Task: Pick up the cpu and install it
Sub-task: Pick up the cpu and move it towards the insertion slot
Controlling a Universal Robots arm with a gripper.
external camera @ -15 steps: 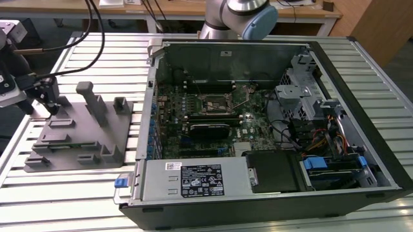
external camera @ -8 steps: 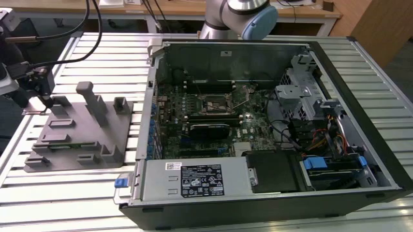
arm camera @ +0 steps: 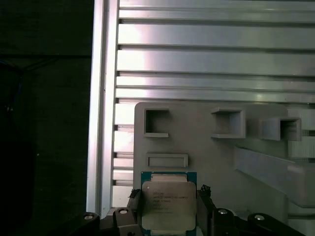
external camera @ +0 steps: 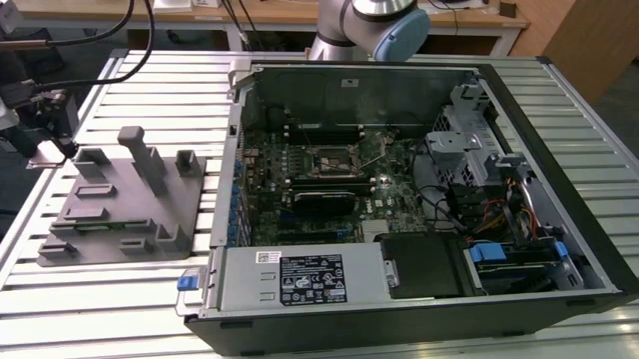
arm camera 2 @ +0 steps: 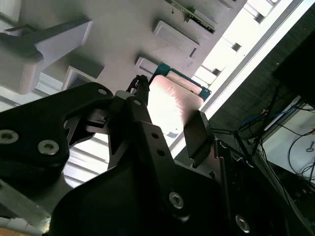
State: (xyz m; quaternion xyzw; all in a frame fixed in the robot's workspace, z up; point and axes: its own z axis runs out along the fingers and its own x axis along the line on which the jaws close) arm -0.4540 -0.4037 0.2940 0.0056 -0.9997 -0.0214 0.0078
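We see a silver-grey arm (external camera: pixel 337 39) with a pale blue joint cap (external camera: pixel 402 34) — our pincer (arm camera 2: pixel 170 108) is matt black, studded with silver screw heads (arm camera 2: pixel 176 199).

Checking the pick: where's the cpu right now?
In both wrist views the cpu sits held in the gripper, over the grey holder block.

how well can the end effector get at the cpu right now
Likely yes: in both wrist views the cpu sits between the end effector fingers, which seem closed on two opposite edges of it, over the grey holder block, with nothing in between.
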